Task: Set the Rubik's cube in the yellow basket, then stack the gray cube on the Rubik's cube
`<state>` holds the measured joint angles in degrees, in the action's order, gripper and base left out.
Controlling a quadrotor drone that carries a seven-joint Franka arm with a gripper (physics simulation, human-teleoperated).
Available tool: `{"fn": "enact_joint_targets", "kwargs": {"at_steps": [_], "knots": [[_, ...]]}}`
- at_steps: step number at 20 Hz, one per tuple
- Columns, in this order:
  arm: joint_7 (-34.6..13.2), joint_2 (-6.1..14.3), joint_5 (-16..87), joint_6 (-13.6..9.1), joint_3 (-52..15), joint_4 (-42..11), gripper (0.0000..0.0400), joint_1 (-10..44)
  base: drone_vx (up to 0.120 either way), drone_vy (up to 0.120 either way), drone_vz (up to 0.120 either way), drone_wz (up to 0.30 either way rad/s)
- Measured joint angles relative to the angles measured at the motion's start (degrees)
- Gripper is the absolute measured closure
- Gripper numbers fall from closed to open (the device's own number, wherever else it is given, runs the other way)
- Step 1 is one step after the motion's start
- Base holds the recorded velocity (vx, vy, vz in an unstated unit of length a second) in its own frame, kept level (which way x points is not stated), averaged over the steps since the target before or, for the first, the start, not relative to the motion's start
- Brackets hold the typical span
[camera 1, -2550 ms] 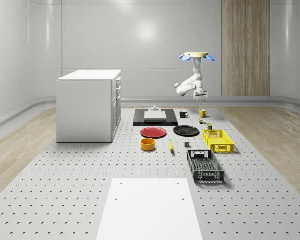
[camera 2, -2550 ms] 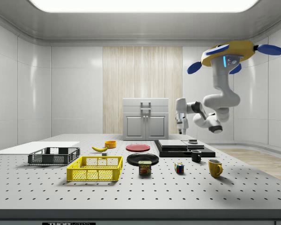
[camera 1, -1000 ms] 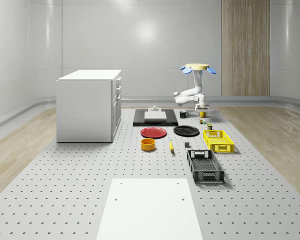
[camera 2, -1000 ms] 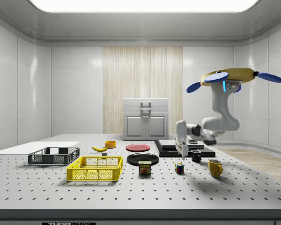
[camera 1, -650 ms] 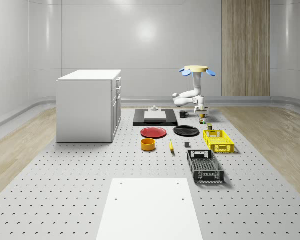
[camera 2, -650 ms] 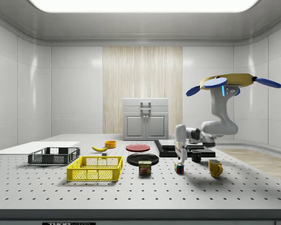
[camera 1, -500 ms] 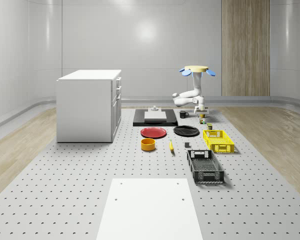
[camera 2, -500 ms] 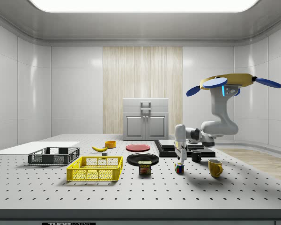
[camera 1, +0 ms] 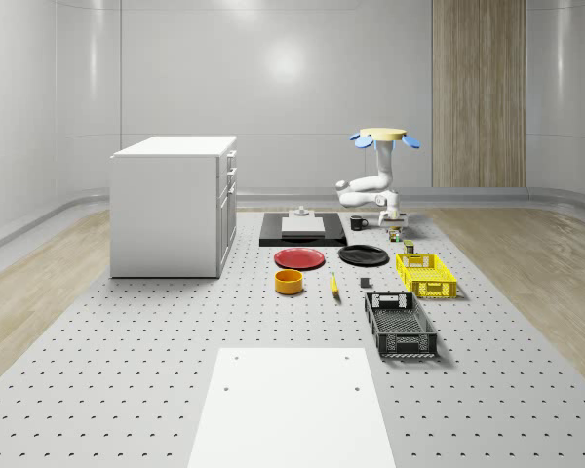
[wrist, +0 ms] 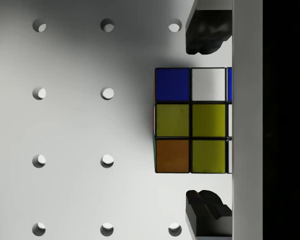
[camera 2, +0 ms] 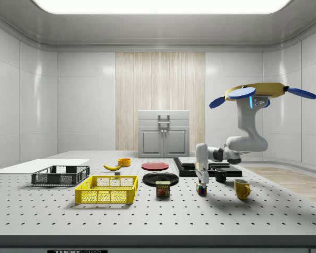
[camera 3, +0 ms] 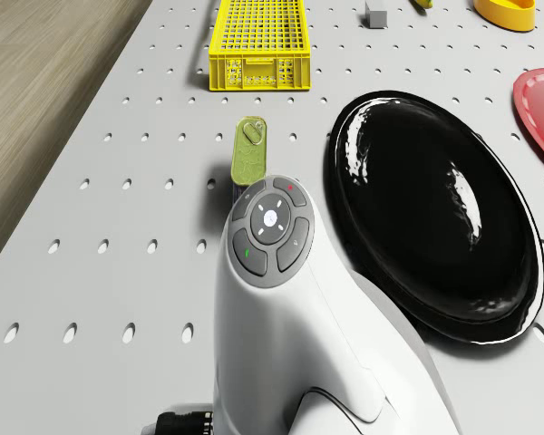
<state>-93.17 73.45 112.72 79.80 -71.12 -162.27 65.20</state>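
The Rubik's cube [wrist: 190, 120] sits on the perforated table, also seen as a small Rubik's cube [camera 2: 201, 190] beside the tin in the side view. My gripper [wrist: 208, 122] points straight down over it, open, with one dark finger [wrist: 206, 32] on each side of the cube and a gap on both sides. In the side view the gripper [camera 2: 201, 182] hangs just above the cube. The drone [camera 2: 255, 94] hovers above the mugs, arm bent down. The yellow basket [camera 1: 426, 274] stands nearer the camera, with nothing inside it. The gray cube [camera 3: 375, 14] lies past the basket.
A tin can [camera 3: 249, 149] stands close beside the arm's wrist [camera 3: 267, 227]. A black plate [camera 3: 435, 208], a red plate [camera 1: 299, 257], an orange bowl [camera 1: 289, 281] and a banana [camera 1: 333, 284] lie nearby. A yellow mug [camera 2: 242, 188], a black mug [camera 2: 220, 175] and a black crate [camera 1: 400, 324] also stand on the table.
The drone has come down from much higher and the arm has folded, bringing the gripper down around the Rubik's cube. In the last half second the gripper sank slightly lower.
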Motion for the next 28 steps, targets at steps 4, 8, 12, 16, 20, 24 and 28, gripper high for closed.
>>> {"fn": "enact_joint_targets", "kwargs": {"at_steps": [4,8,12,16,20,24,28], "knots": [[-0.1,0.9,0.8,1.3,1.0,0.4,0.0000,0.3,0.000,0.000,0.000,0.000],[-0.1,1.6,1.2,2.3,1.7,0.7,0.0000,0.5,0.000,0.000,0.000,0.000],[-0.2,2.3,2.0,3.4,2.7,1.1,0.0000,0.8,0.000,0.000,0.000,0.000],[-0.3,2.9,2.2,4.1,3.1,1.3,0.0042,1.0,0.000,0.000,0.000,0.000],[-0.5,3.3,2.1,4.7,3.2,1.4,0.0063,1.2,0.000,0.000,0.000,0.000],[-0.7,3.7,1.0,4.6,2.1,1.2,0.0071,1.4,0.000,0.000,0.000,0.000],[-1.2,3.9,-1.5,3.8,-0.4,0.5,0.0073,1.6,0.000,0.000,0.120,0.000]]}}
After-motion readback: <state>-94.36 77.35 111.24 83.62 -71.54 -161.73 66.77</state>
